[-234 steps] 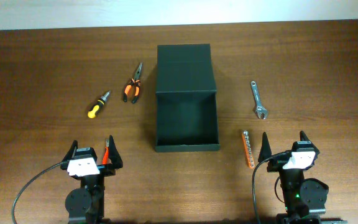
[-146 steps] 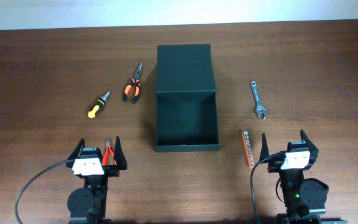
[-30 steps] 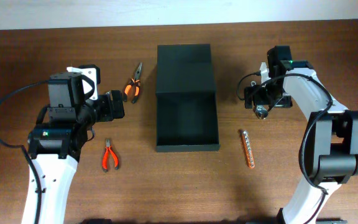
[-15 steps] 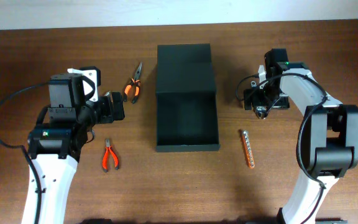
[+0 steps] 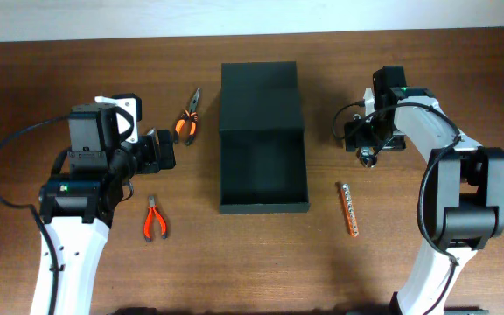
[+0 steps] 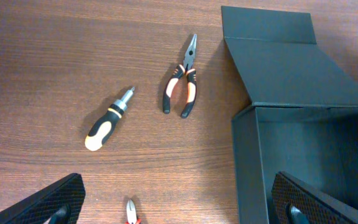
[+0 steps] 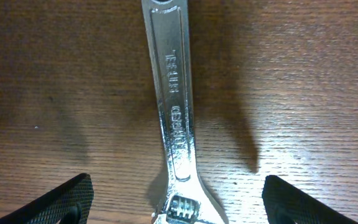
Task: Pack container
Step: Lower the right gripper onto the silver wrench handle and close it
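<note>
Right gripper (image 7: 179, 208) has descended, open, straddling wrench (image 7: 171, 112).

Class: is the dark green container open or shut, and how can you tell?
Open: the container shows its bare interior, its flap lid folded back.

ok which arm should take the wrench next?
Right. The right gripper, open, hangs directly over the wrench, straddling its handle. The left gripper is across the box, near the screwdriver.
</note>
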